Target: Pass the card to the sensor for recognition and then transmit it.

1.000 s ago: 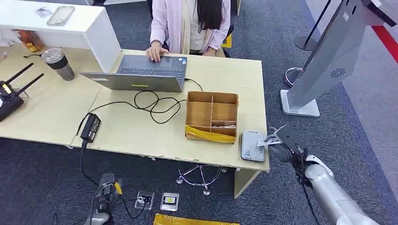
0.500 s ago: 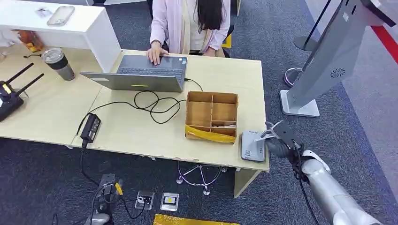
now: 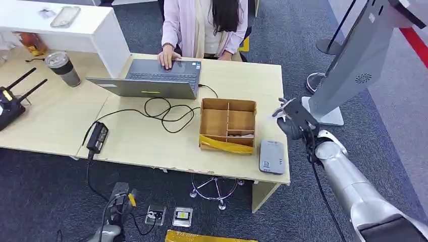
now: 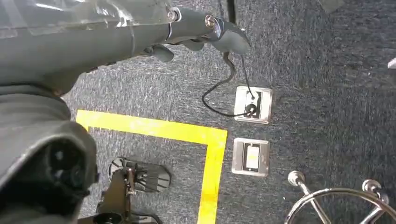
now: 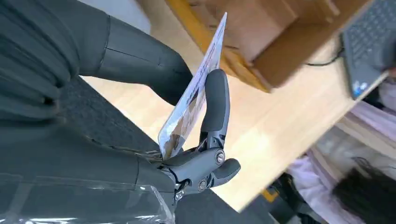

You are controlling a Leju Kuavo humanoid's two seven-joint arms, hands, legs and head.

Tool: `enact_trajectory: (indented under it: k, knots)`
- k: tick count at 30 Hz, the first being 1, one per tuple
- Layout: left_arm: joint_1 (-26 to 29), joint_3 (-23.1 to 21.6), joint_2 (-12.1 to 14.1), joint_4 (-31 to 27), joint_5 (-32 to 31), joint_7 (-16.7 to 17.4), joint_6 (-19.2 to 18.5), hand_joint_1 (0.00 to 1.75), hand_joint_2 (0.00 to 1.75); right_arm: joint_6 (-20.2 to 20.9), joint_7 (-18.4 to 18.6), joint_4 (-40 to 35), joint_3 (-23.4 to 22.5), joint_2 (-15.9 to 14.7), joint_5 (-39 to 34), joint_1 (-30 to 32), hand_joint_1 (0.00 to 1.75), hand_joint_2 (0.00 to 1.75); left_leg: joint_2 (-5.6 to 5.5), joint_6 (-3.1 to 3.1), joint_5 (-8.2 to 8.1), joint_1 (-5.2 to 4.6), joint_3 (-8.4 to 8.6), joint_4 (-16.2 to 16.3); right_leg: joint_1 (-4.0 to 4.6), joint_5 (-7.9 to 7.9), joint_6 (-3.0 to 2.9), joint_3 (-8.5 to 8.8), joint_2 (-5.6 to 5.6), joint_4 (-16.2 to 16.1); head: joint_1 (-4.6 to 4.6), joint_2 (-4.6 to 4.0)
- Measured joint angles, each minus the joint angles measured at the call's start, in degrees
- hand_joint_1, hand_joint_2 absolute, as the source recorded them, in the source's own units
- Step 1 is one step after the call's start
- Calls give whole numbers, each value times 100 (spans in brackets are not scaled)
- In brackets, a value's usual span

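My right hand [image 3: 293,125] hovers over the table's right edge, beside the cardboard box [image 3: 228,125] and beyond the grey sensor [image 3: 271,156]. It pinches a thin printed card [image 3: 280,110] between thumb and finger. In the right wrist view the card [image 5: 196,93] stands on edge between the thick thumb [image 5: 140,60] and a dark finger [image 5: 215,102], with the box [image 5: 261,37] behind it. The sensor lies flat near the table's front right corner with nothing on it. My left hand [image 4: 201,30] hangs over the floor, fingers loose and holding nothing.
A person [image 3: 204,22] sits at the far side typing on a laptop [image 3: 151,78]. Cables and a power brick [image 3: 97,137] lie on the table [image 3: 151,146]. A grey kiosk stand [image 3: 348,65] rises to my right. Floor sockets [image 4: 252,105] lie below.
My right hand, still holding the card, has lifted off the sensor and moved toward the far side of the table, beside the box. The sensor's top is now uncovered.
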Motion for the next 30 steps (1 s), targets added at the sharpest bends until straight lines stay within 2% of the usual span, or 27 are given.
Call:
enact_trajectory:
  k: [9, 17, 30]
  knots:
    - [-266, -242, -133, 0, -260, 66, -260, 0, 0, -190, 236, 11, 85, 376, 267, -642, 175, 175, -5, -3, 2, 1, -1, 0, 2, 0, -1, 0, -4, 0, 2, 0]
    - [-364, -380, -177, 0, -317, 230, -321, 0, 0, -277, 299, 59, 105, 505, 306, -662, 175, 175, -2, -3, 1, 1, 0, 1, 1, 0, 0, -3, -1, -1, 0, 0]
    - [-397, -527, -184, 0, -382, 240, -402, 0, 0, -356, 376, 72, 177, 529, 358, -575, 175, 175, -1, -3, 2, 2, -1, 1, 2, 0, -1, -4, 1, 0, 0, 0]
